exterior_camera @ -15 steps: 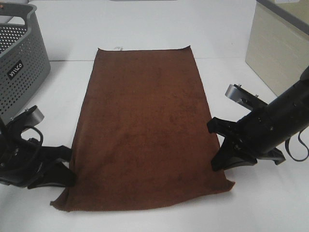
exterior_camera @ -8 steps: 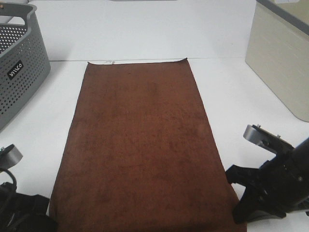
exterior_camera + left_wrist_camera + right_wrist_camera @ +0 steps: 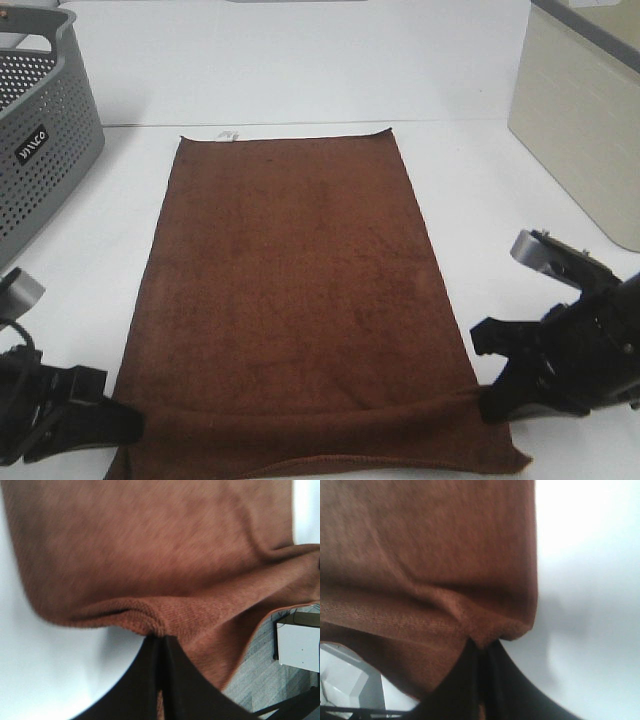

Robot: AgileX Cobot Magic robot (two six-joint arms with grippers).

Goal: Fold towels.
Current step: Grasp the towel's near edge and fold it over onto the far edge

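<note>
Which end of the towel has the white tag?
The far end of the towel, tag near its left corner; left gripper and right gripper pinch the other end.

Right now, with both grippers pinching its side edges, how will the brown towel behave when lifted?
Probably floppy: the brown towel is creased between the left gripper and right gripper, so its middle should sag. Likely not slippery; the terry pile bunches in the shut jaws.

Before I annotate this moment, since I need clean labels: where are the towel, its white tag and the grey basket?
towel (image 3: 290, 290): exterior high view, middle of the flat cloth.
white tag (image 3: 227, 134): exterior high view, on the tag at the far hem.
grey basket (image 3: 50, 150): exterior high view, perforated side wall.
</note>
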